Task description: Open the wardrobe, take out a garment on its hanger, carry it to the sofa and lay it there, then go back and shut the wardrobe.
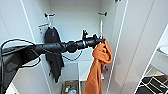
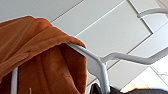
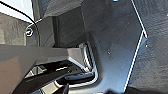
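Left claw point(image 1: 102, 40) gripping white hanger point(image 2: 100, 65) inside open wardrobe point(image 1: 75, 20); orange hoodie point(image 1: 98, 65) bunching lopsided, risking sliding off. Right claw state: open.

Garment point(image 1: 98, 65) soft orange cloth; hanger point(image 2: 100, 65) smooth white plastic.

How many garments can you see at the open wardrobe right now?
2. A black T-shirt hangs on the wardrobe's left side; the orange hooded sweatshirt hangs on its white hanger at the left gripper, right of centre. Others may be hidden.
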`<state>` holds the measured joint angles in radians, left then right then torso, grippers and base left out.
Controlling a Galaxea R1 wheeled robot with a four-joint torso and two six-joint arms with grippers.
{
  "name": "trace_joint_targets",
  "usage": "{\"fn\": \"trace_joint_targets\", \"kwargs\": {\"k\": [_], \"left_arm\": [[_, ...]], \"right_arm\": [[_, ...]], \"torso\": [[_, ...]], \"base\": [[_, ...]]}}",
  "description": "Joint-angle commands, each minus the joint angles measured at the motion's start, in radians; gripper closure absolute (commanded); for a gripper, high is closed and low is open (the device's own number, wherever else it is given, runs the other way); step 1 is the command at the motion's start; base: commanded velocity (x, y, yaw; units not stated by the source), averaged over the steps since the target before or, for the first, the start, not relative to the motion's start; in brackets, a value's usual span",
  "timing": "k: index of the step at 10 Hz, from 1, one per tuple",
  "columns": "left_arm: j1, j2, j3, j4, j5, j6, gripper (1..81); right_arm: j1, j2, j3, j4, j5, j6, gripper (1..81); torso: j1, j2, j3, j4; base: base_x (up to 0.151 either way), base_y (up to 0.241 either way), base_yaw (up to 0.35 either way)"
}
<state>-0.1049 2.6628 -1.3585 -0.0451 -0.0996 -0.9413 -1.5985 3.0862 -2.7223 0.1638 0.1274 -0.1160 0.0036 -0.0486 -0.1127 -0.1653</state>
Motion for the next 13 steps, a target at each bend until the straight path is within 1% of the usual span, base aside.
{"fn": "trace_joint_targets", "kwargs": {"k": [1, 6, 11, 13], "left_arm": [[-0.207, 0.008, 0.007, 0.031, -0.101, 0.007, 81.1], [-0.198, -0.007, 0.035, 0.047, -0.098, 0.007, 81.1], [-0.189, -0.010, 0.044, 0.047, -0.098, 0.007, 81.1], [-0.187, -0.012, 0.044, 0.047, -0.098, 0.007, 81.1]], "right_arm": [[0.024, 0.010, 0.007, 0.006, -0.063, -0.004, 1.0], [0.022, 0.007, 0.006, 0.008, -0.063, -0.004, 1.0], [0.021, 0.007, 0.007, 0.006, -0.061, -0.004, 1.0], [0.021, 0.007, 0.006, 0.006, -0.061, -0.004, 1.0]], "torso": [[0.000, 0.000, 0.000, 0.000], [-0.002, 0.000, 0.000, 0.000], [-0.002, 0.000, 0.000, 0.000], [-0.002, -0.001, 0.000, 0.000]], "base": [[-0.133, 0.000, 0.000], [-0.135, 0.000, 0.000], [-0.141, -0.063, 0.000], [-0.113, -0.031, 0.000]]}}
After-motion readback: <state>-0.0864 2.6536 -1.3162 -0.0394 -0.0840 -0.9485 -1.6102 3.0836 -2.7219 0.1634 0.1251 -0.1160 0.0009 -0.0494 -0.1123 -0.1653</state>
